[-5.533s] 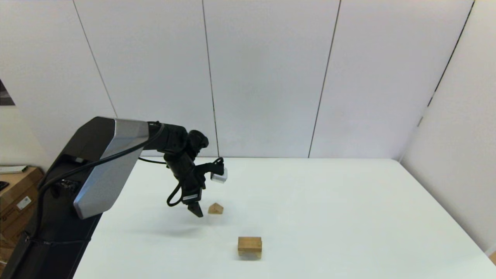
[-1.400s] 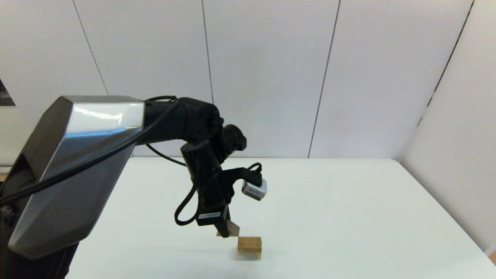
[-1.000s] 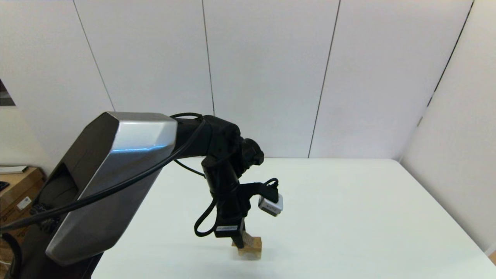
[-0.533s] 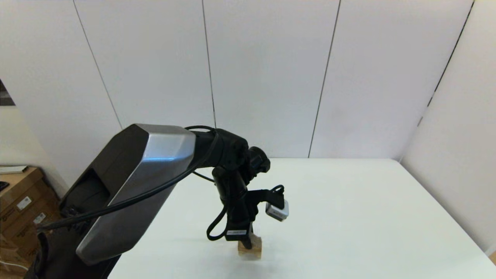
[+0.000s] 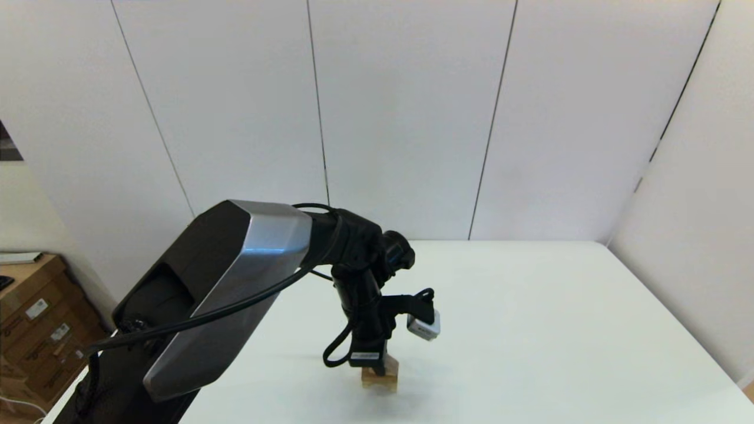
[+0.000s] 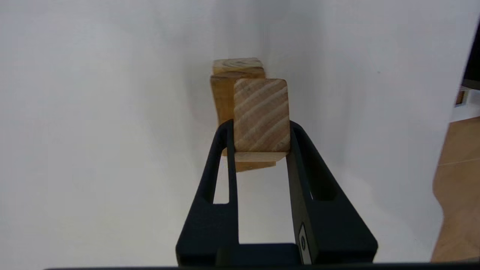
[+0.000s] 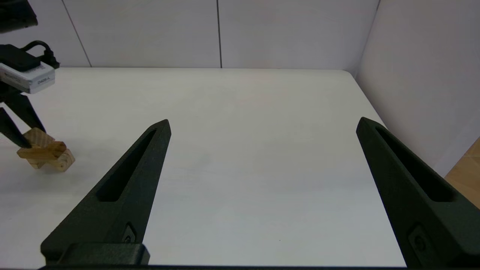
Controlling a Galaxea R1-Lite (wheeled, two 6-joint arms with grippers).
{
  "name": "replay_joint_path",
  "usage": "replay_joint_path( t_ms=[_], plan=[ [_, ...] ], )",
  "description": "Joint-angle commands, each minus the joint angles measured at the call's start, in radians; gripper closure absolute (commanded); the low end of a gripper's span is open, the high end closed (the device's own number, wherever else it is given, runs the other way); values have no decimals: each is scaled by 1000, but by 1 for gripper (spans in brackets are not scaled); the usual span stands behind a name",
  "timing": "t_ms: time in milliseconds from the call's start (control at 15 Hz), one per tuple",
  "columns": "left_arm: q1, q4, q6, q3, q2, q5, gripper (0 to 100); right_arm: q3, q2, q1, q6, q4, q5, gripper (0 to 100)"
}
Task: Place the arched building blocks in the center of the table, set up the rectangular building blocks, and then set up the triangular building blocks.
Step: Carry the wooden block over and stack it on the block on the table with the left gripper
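My left gripper [image 5: 377, 368] is shut on the triangular building block [image 6: 261, 116], a small light-brown prism, gripping it by its two sides. It holds the prism directly over the wooden stack [image 5: 380, 380] near the front middle of the table [image 5: 530, 330]. In the right wrist view the triangular building block [image 7: 37, 137] looks down on the thin rectangular building block [image 7: 42, 152], which lies on the chunky arched building block [image 7: 63, 163]. I cannot tell whether the prism touches the slab. My right gripper [image 7: 262, 123] hangs open over bare table to the right, with nothing between its fingers.
Cardboard boxes [image 5: 29, 330] stand on the floor beyond the table's left side. White wall panels close off the back and the right side. The left arm's silver-and-black forearm [image 5: 235, 282] covers the table's left part in the head view.
The left gripper took hold of the triangular block at the back left, carried it right and forward over the stack, then lowered it toward the stack's top. The stack has not moved.
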Motion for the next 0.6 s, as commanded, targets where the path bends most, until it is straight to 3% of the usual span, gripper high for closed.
replay_joint_path(
  t_ms=[67, 600],
  plan=[
    [2, 5, 6, 0, 11, 7, 100, 0, 0, 0, 0, -1, 0, 0],
    [8, 10, 3, 0, 9, 26, 100, 0, -2, 0, 0, -1, 2, 0]
  ],
)
